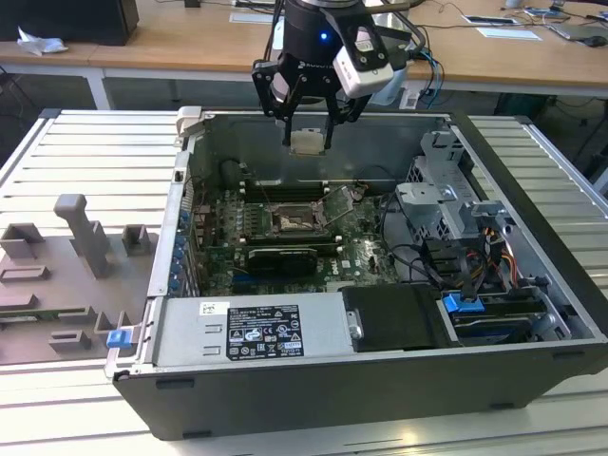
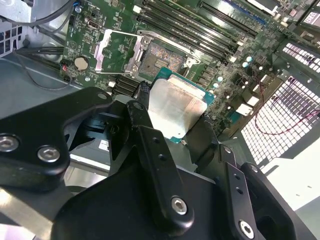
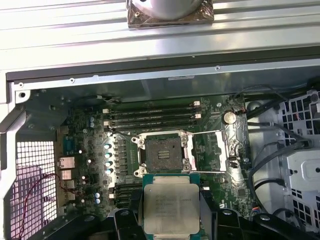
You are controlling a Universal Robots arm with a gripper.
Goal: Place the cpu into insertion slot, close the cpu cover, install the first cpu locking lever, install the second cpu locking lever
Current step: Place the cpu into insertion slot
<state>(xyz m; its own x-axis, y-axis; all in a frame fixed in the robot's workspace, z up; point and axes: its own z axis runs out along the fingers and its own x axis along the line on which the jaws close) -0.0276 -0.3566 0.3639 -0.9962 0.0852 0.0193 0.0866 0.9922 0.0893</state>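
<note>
- The gripper [image 1: 309, 141] is closed on the chip [image 1: 308, 145] - its two fingers pinch opposite edges, with the pale metal face clear between them.
- In both wrist views the chip [image 2: 175, 107] [image 3: 171, 207] sits flat and square between the fingers, its green rim just showing at the edges.
- Judge the chip as light, thin and stiff; the metal face looks smooth, so it could slip if the pinch loosens. The edges are the right hold - the underside and the socket's contacts are likely delicate, so press on neither.
- In the exterior view the chip hangs above the open computer case [image 1: 313, 399], well clear of the circuit board [image 1: 366, 252].
- The socket [image 1: 290, 223] lies at about six o'clock from the gripper in the exterior view, well below it; its dark centre is bare.
- The cover [image 1: 344, 201] is swung open, at about two o'clock from the socket in the exterior view, so the socket [image 3: 161, 154] is uncovered beside the open cover [image 3: 216, 150].
</note>
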